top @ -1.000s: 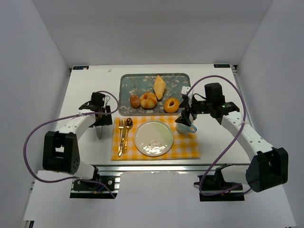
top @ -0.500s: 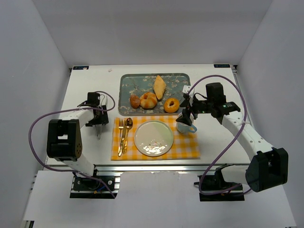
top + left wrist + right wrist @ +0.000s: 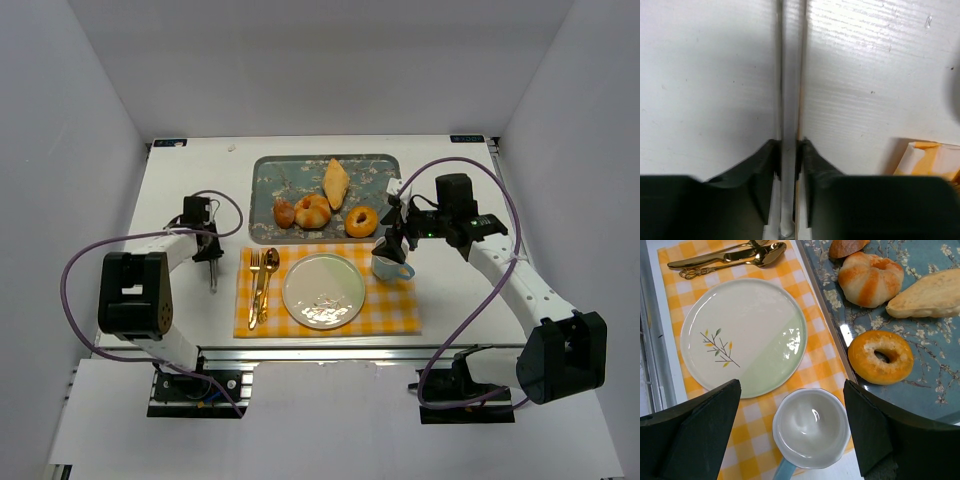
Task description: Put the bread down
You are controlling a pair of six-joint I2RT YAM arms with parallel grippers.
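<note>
On floral tray (image 3: 282, 176), bread (image 3: 284, 212)

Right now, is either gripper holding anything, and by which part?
The left gripper pinches a thin silvery utensil, likely a pair of tongs, near its far end. The right gripper is open and holds nothing.

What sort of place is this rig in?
Probably a lab test cell staged as a breakfast table: plain white walls box in the table, two robot arms are bolted at its near edge, and a yellow checked placemat holds a plate, cup and gold cutlery by a tray of pastries.
</note>
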